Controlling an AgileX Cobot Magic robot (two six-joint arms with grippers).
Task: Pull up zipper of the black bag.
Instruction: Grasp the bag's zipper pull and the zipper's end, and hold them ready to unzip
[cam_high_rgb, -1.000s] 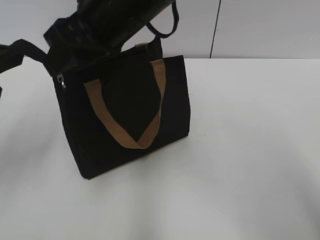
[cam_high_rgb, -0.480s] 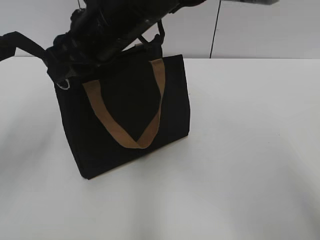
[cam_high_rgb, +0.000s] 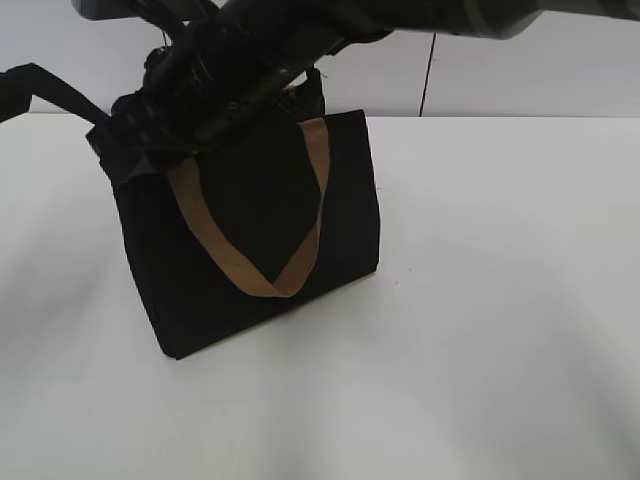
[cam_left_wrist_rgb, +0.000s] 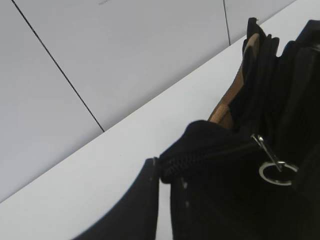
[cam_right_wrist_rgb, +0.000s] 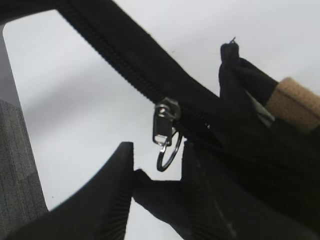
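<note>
The black bag stands on the white table with a tan strap handle hanging down its front. My left gripper is shut on the fabric end of the zipper at the bag's top left corner. The zipper runs along the top edge. Its silver pull with a ring hangs just in front of my open right gripper, the ring between the fingertips. The pull also shows in the left wrist view. In the exterior view my right arm covers the corner and hides the pull.
The white table stretches to the right and front of the bag. A pale wall with a dark seam stands behind it. The second tan handle lies at the bag's top.
My right arm has come down over the bag's top left corner. The silver pull, visible there earlier, is now hidden behind it. The bag has stayed in place.
</note>
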